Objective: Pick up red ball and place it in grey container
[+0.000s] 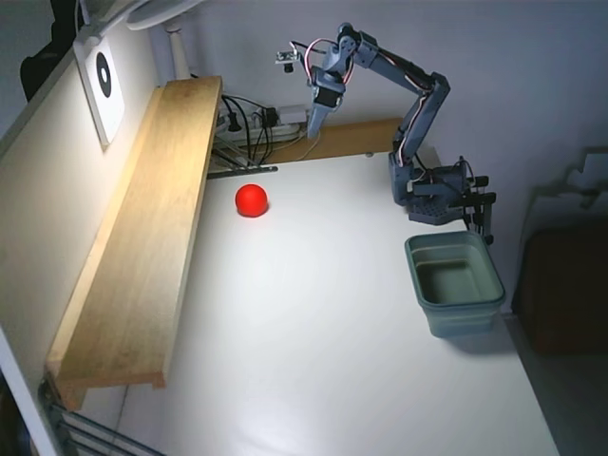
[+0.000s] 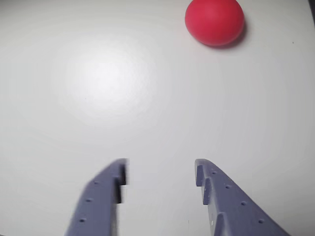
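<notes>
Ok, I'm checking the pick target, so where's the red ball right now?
In the fixed view the red ball lies on the white table, just right of the wooden shelf and far left of the grey container; nothing touches it.

Red ball (image 1: 252, 200), grey-green container (image 1: 455, 284)

A white desk (image 1: 313, 361) filled most of the fixed view. Along its left side lay a long wooden plank (image 1: 152, 237), set at an angle. A white card with a black ring (image 1: 102, 81) leaned on the wall above it. Black cables and a power strip (image 1: 255, 122) sat at the far edge.
</notes>
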